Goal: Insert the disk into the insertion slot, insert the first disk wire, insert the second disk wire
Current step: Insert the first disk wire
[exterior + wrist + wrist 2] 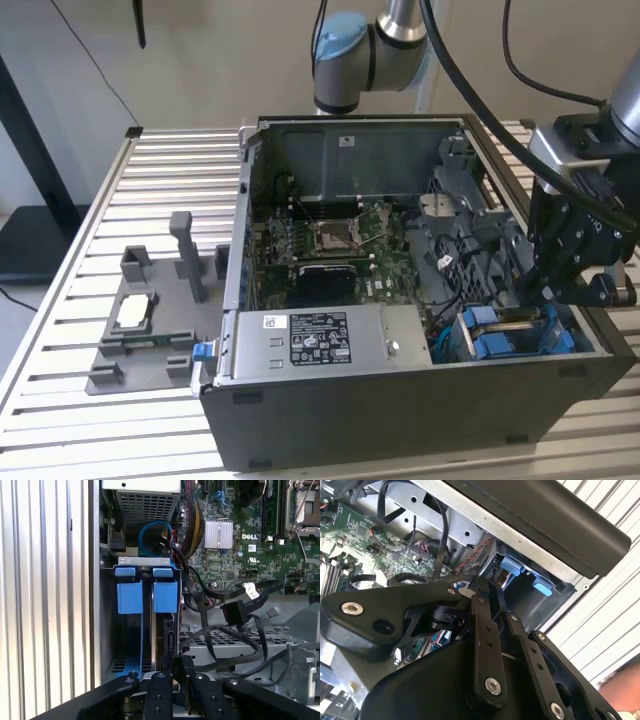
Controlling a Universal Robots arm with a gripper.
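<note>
The gripper (177, 664), jaws drawn together, is hanging just over the insertion slot (144, 560). The disk (165, 596), one grey slab edge-on in a blue frame, is sitting inside that slot, beside one more blue bracket (130, 597).

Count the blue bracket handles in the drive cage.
2. One blue bracket handle sits by the case's outer wall, the other handle beside it on the motherboard side, both in the drive cage. More could be hidden deeper in the cage.
</note>
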